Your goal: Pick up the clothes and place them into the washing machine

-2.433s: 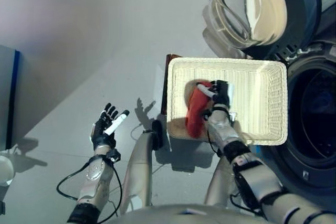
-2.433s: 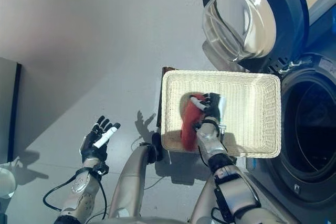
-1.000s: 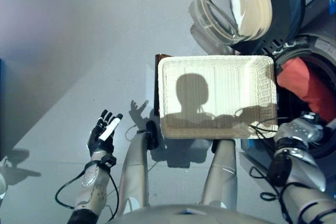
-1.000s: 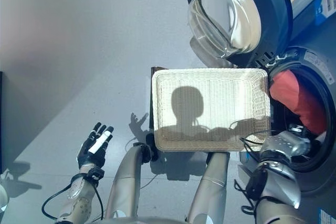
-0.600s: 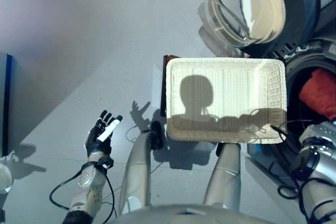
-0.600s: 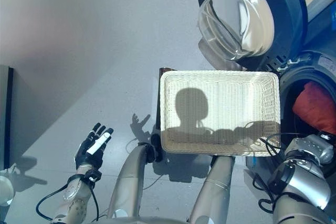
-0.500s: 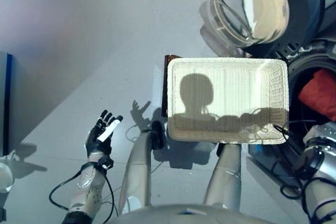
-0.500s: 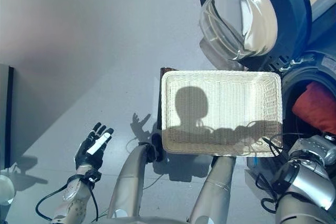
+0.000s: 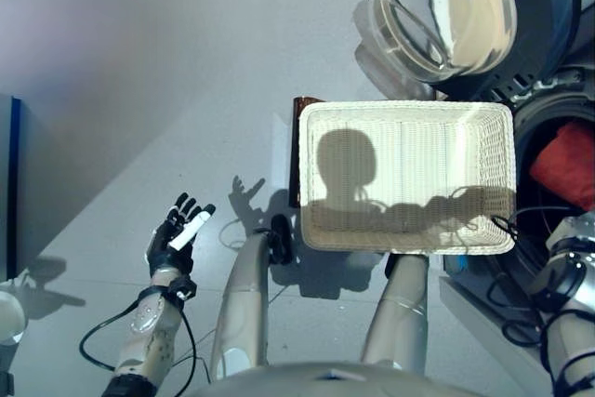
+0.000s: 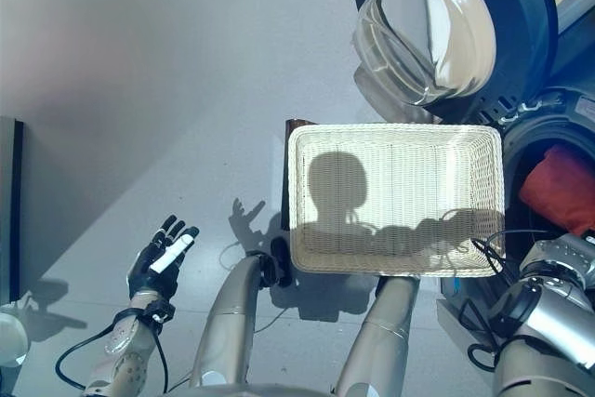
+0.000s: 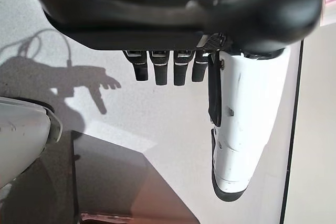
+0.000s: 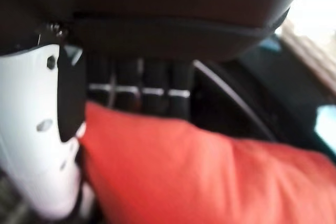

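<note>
1. While the right hand [image 12: 42, 145] is reaching into the drum of the washing machine [image 10: 558, 109], the red cloth [image 10: 560, 188] sits inside the opening, right against the hand's fingers [image 12: 139, 90]
2. In the right wrist view the cloth [image 12: 210, 177] covers the fingertips, but that hand is closed, not loose
3. The white wicker basket [image 9: 406, 113] is empty, just beside the machine's opening, resting on a dark stand [image 9: 295, 151]
4. The round glass door [image 9: 442, 11] is swung wide open above the basket
5. The left hand [image 9: 172, 239] hangs out over the grey floor [image 9: 139, 72], well away from everything, fingers straight and spread, holding nothing
</note>
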Robot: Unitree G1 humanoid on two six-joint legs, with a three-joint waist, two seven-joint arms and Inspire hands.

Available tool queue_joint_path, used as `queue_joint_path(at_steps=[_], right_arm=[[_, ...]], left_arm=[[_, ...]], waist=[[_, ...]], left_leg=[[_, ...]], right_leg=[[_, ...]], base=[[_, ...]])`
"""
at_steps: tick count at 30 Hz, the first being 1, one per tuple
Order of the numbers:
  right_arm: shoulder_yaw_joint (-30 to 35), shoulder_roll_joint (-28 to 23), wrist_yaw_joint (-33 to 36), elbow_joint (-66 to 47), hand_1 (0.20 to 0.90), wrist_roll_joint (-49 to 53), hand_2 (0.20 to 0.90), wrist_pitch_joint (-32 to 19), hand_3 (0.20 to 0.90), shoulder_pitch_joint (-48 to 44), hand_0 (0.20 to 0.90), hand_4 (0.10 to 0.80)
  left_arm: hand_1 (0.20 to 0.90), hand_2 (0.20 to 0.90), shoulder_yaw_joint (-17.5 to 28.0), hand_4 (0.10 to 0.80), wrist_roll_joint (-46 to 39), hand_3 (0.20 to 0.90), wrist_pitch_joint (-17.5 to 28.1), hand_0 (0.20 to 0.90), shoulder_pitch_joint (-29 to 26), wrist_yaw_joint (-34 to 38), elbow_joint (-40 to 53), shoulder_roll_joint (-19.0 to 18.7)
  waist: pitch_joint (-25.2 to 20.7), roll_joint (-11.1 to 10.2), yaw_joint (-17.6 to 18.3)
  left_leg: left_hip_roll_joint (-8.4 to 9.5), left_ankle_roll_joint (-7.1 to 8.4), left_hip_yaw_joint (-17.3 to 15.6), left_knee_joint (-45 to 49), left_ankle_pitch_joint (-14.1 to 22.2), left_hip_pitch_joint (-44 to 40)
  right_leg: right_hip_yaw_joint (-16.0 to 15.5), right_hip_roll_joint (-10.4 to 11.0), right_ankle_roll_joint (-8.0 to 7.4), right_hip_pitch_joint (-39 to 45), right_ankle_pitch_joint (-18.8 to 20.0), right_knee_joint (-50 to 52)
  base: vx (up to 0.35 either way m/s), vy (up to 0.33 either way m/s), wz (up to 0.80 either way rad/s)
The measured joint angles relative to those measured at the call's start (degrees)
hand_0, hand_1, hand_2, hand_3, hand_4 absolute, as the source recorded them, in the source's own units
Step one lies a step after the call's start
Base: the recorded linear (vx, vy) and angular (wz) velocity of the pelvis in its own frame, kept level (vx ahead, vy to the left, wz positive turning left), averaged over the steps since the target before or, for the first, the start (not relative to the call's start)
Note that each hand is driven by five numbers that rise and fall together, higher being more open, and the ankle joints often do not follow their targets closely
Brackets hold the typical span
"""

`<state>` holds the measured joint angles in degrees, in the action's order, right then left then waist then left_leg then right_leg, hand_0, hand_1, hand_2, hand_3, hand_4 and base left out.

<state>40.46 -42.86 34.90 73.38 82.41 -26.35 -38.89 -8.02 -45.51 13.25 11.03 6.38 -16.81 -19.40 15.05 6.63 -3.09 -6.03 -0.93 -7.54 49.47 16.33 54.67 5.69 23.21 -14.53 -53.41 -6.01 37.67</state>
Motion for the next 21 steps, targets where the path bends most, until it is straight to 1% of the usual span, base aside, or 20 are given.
queue_joint_path(at_steps=[12,15,19,21], right_arm=[[-0.41,0.07,0.44,-0.07,0.900,-0.01,0.900,-0.24,0.900,-0.39,0.900,0.800],[-0.63,0.69,0.47,-0.61,0.900,-0.64,0.900,-1.12,0.900,-0.54,0.900,0.800],[-2.75,3.08,0.33,-3.41,0.900,-3.04,0.900,-1.72,0.900,-0.39,0.900,0.800],[-3.24,5.43,-0.02,-7.38,0.900,-4.35,0.900,-3.25,0.900,1.06,0.900,0.800]], left_arm=[[0.900,0.900,-0.03,0.800,-0.23,0.900,0.00,0.900,0.00,0.31,0.00,0.00],[0.900,0.900,-0.03,0.800,-0.23,0.900,-0.01,0.900,0.01,0.52,-0.01,0.01],[0.900,0.900,-0.07,0.800,-0.23,0.900,0.00,0.900,0.03,0.58,-0.05,0.07],[0.900,0.900,-0.07,0.800,-0.23,0.900,0.01,0.900,0.01,0.59,-0.10,0.19]], waist=[[-0.02,0.03,0.03],[-0.03,0.04,0.10],[-0.04,0.06,0.71],[-0.06,0.07,0.89]], left_leg=[[-0.01,-0.03,-0.03,0.20,0.01,0.00],[-0.02,-0.03,-0.04,0.23,0.01,-0.01],[-0.08,-0.03,-0.07,0.30,0.01,-0.02],[-0.15,-0.04,-0.15,0.30,0.01,-0.13]], right_leg=[[0.11,-0.03,0.01,0.02,0.16,0.02],[0.14,-0.09,0.03,0.01,0.23,0.00],[0.21,-0.18,0.08,0.01,0.31,-0.03],[0.31,-0.25,0.13,0.01,0.34,-0.10]], base=[[0.000,0.000,0.00],[0.000,0.000,0.00],[0.000,0.000,0.00],[-0.014,0.004,-0.04]])
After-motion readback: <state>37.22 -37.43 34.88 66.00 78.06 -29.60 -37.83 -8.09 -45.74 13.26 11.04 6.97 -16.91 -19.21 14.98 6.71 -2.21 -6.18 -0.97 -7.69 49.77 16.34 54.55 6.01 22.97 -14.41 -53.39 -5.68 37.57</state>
